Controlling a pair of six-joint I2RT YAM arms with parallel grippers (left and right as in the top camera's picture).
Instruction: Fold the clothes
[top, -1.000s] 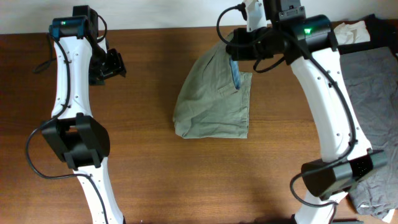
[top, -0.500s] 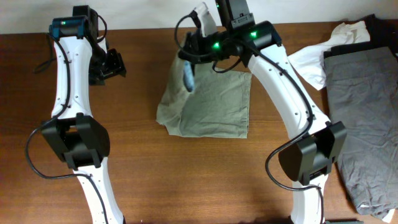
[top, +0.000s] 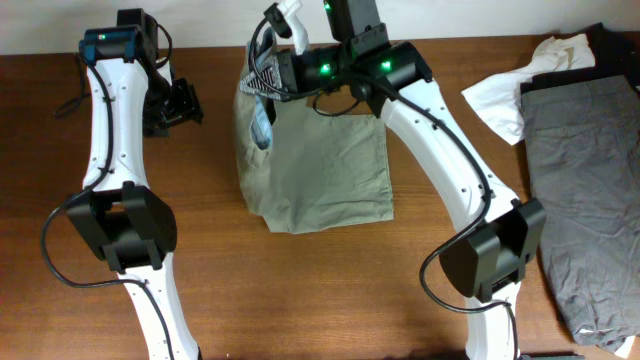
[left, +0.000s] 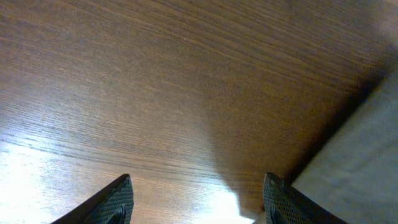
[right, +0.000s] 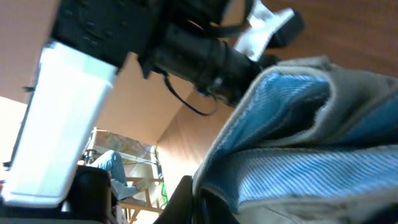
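Khaki shorts (top: 320, 165) lie at the middle of the table (top: 200, 250), their upper-left waistband corner lifted off it, blue lining (right: 292, 155) exposed. Right gripper (top: 260, 85) is clamped on that corner. Left gripper (left: 199, 199), fingers apart, hangs over bare wood, well left of the shorts.

The overhead camera looked straight down on the table (top: 200, 250), far edge at the top, wide enough to take in the left arm (top: 100, 120) and right arm (top: 450, 160). The left wrist camera faced down, close over bare wood near the far-left corner, with the fingertips (left: 118, 199) of the left gripper (left: 197, 190) at the frame's bottom. The right wrist camera sat tipped sideways, hard against the blue lining (right: 292, 162) of the shorts (top: 320, 170), near the middle of the far edge. The overhead view covered both patches.
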